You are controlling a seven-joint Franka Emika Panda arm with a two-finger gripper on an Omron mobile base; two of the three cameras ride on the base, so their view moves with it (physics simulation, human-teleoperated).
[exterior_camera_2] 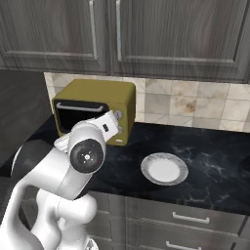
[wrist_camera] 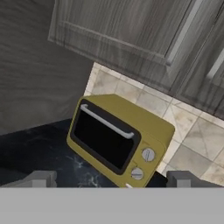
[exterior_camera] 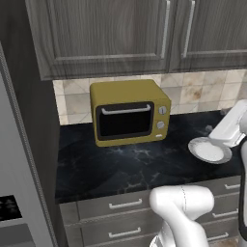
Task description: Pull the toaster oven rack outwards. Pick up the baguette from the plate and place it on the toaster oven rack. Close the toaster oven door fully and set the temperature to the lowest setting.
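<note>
On black counter [exterior_camera: 135, 164]: shut toaster oven [exterior_camera: 129, 113].

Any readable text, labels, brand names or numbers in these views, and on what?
None can be read.
The toaster oven shows no brand and no dial marks by its knobs.
The plate carries no lettering.

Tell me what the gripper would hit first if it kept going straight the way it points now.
Probably the toaster oven: the open gripper faces its front, about the knob panel beside the closed toaster oven door. Depth is unclear.
</note>
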